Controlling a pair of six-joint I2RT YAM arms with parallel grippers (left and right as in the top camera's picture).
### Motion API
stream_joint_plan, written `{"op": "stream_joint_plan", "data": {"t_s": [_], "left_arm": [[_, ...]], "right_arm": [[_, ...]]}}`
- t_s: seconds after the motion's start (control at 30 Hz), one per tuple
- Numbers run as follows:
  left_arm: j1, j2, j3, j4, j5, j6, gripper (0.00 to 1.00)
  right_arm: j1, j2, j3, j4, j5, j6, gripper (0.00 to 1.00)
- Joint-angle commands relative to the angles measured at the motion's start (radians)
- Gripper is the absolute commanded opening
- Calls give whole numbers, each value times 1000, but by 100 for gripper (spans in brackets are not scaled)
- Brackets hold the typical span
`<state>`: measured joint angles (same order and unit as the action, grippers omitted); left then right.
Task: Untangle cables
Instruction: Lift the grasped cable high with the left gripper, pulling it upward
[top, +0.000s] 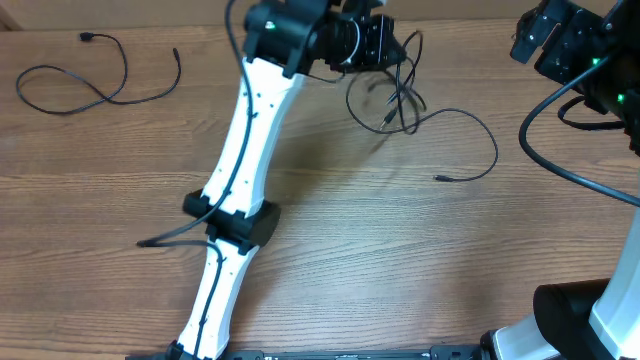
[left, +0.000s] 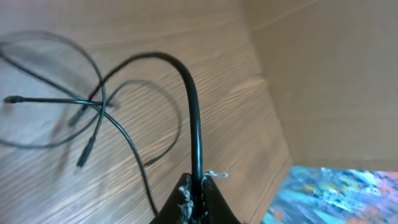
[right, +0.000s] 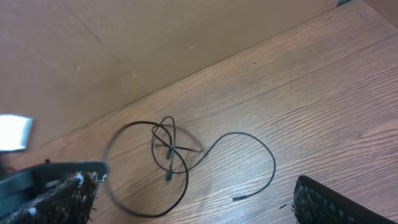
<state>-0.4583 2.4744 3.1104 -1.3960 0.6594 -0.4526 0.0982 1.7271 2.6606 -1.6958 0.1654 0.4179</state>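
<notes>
A knot of thin black cables (top: 400, 98) hangs from my left gripper above the wooden table at the back centre, also seen as the tangle (right: 168, 149) in the right wrist view. My left gripper (top: 388, 45) hovers just behind the knot, shut on one black cable (left: 196, 130) that arches up from its fingertips (left: 186, 186) and drops into the crossed strands (left: 93, 106). One strand loops out to the right and ends in a small plug (top: 440, 178). A separate cable (top: 75, 85) lies loose at the far left. My right gripper (right: 196, 183) is open, above and right of the knot, holding nothing.
A cardboard wall (right: 155, 43) runs along the table's back edge, close behind the knot. The left arm's white links (top: 240, 170) cross the middle of the table. The right arm (top: 570, 50) and its thick black wire (top: 560, 165) occupy the right side.
</notes>
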Motion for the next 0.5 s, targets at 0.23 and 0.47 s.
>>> {"op": "stream_joint_plan", "data": {"t_s": [0.23, 0.47], "left_arm": [[60, -246, 32, -9, -64, 27, 4], [154, -348, 32, 22, 52, 26, 4]], "right_arm": [[-2, -4, -4, 2, 17, -4, 100], [-2, -4, -4, 2, 17, -4, 100]]}}
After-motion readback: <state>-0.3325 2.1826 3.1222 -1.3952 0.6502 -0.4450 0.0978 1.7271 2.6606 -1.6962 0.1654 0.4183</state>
